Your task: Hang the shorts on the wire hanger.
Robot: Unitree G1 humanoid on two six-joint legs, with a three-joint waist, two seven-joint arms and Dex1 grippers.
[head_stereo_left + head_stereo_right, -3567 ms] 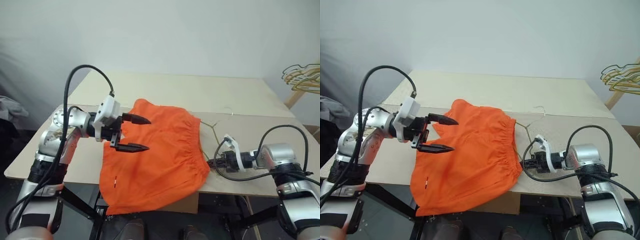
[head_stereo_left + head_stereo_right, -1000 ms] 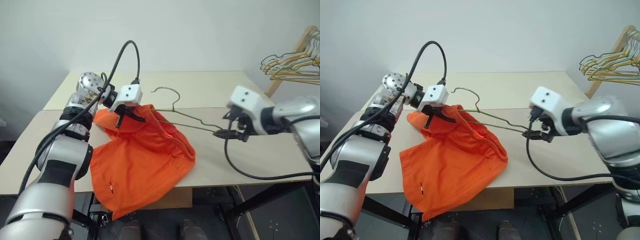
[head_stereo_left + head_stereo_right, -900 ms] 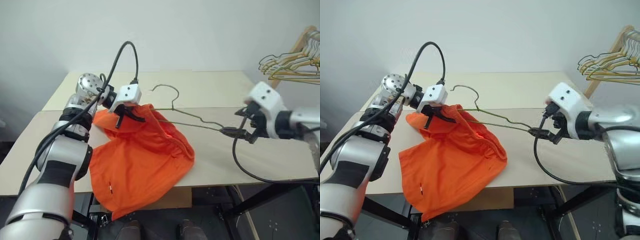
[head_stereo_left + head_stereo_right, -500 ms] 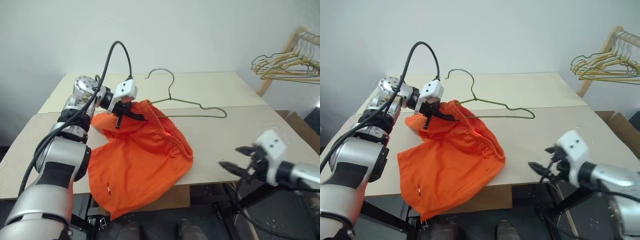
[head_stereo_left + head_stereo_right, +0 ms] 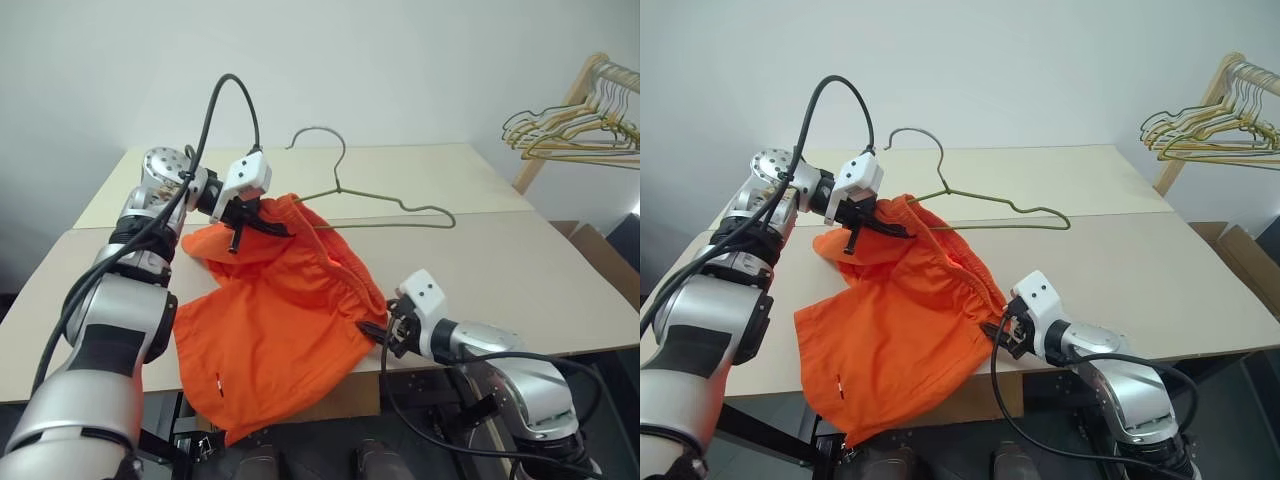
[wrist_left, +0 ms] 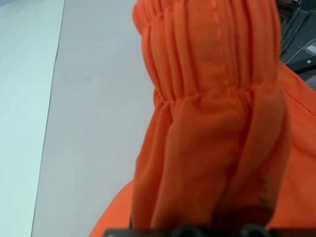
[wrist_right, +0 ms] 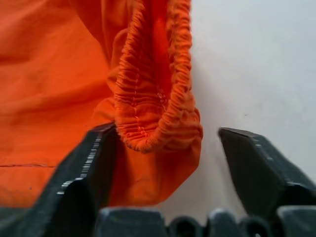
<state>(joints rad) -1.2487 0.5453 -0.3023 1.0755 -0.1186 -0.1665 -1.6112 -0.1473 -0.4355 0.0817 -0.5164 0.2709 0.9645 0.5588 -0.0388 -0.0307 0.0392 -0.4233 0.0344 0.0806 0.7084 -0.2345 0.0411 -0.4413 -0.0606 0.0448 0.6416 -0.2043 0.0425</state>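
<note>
Right hand, at the near edge of the table: its two black fingers stand apart on either side of the gathered waistband corner of the shorts, one finger against the fabric, the other clear of it on bare table. Nothing is gripped yet.

Left hand, raised over the far left of the table: closed on the far end of the waistband, with orange fabric bunched between its fingers as the left wrist view shows. The wire hanger runs into this same bunch. Whether the wire is pinched along with the cloth cannot be told, but the hanger stands lifted, hook uppermost, its long arm reaching out to the right above the table.

The shorts trail from the left hand across the table toward the right hand, one leg hanging over the front edge. A rack of other hangers stands apart at the far right.

Step in hand, as judged: one hanger arm appears to be already in the waistband, and the right hand is taking the free corner. The next move calls for closing on that elastic edge, then drawing it rightward and up over the exposed arm of the hanger, while the left hand keeps its end steady.
</note>
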